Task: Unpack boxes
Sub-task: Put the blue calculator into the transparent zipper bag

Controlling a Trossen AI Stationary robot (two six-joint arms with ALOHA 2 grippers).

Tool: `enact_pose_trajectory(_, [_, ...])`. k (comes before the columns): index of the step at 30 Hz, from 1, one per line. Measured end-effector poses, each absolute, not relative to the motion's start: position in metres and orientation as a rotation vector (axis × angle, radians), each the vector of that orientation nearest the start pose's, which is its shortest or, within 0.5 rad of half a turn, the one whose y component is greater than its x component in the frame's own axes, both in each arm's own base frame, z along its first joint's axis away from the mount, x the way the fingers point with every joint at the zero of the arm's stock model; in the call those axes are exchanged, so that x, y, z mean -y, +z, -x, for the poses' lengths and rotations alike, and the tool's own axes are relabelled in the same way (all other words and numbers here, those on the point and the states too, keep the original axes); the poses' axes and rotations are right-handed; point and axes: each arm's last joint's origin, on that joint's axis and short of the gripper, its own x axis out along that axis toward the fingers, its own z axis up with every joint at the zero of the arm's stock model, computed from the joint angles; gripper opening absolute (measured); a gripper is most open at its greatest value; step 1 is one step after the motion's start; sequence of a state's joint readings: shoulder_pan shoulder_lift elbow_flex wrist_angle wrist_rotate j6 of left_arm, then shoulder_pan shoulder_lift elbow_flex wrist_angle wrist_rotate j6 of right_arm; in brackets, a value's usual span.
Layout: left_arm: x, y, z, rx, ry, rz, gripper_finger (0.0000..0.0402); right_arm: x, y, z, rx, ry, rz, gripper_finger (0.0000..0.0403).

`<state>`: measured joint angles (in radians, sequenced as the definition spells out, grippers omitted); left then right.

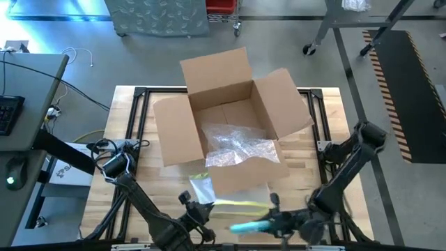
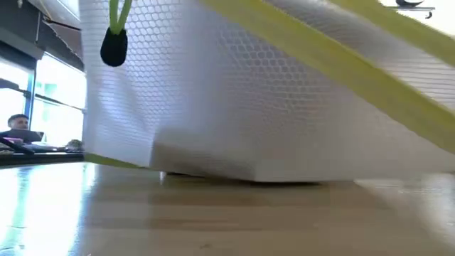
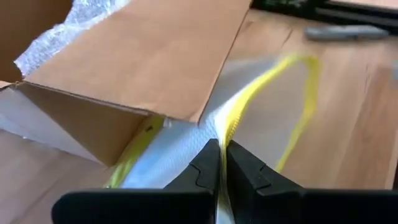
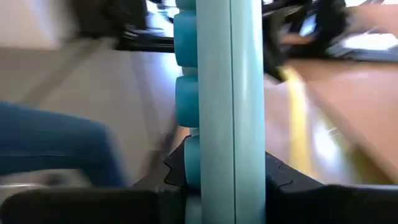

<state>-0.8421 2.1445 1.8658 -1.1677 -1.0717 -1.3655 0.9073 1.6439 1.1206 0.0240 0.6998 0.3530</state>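
The brown cardboard box (image 1: pixel 230 111) stands open in the middle of the table, flaps spread, with crinkly clear film (image 1: pixel 237 148) inside. In front of its near flap (image 3: pixel 143 56) is a flat clear sleeve with a yellow edge (image 1: pixel 202 189). It fills the low view (image 2: pixel 234 99). My left gripper (image 1: pixel 197 209) is shut on it by the table's near edge. To its right, my right gripper (image 1: pixel 275 222) is shut on a long teal tool (image 1: pixel 245 226). My left gripper (image 3: pixel 219 155) pinches the sleeve's yellow edge (image 3: pixel 227 127) between its two fingers. It comes from the table's near side, slanting down. The sleeve stretches away from the fingers toward the box's near flap. I cannot tell whether its lower fold (image 2: pixel 206 167) touches the table. My right gripper (image 4: pixel 217 171) pinches the teal tool (image 4: pixel 227 74) between its two fingers, which point along its length (image 4: pixel 217 149). In the high view the tool sticks out level toward the table's left, clear of the wood. Which end of the tool the fingers are on does not show.
A black frame (image 1: pixel 139 97) borders the wooden table. A desk with a keyboard (image 1: pixel 10 111) stands off the left side. A grey pen-like thing (image 3: pixel 348 32) lies on the wood beyond the sleeve. A person sits in the room behind (image 2: pixel 18 124).
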Motion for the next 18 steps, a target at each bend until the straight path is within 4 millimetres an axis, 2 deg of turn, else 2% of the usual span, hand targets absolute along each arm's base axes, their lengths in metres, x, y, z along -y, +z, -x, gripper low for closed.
enact_pose_trajectory(4, [0.302, 0.241, -0.304, -0.466, 0.633, 0.122, 0.0, -0.27, 0.242, -0.259, -0.375, 0.032, 0.196, 0.0078])
enact_pose_trajectory(10, [0.302, 0.252, -0.307, -0.413, 0.64, 0.169, 0.0, -0.263, 0.222, -0.281, -0.446, -0.05, 0.275, 0.0078])
enact_pose_trajectory(14, [0.302, 0.253, -0.308, -0.417, 0.64, 0.175, 0.0, -0.259, 0.223, -0.28, -0.52, -0.086, 0.286, 0.0078])
enact_pose_trajectory(18, [0.303, 0.253, -0.308, -0.443, 0.631, 0.195, 0.0, -0.251, 0.228, -0.269, -0.689, -0.166, 0.316, 0.0078])
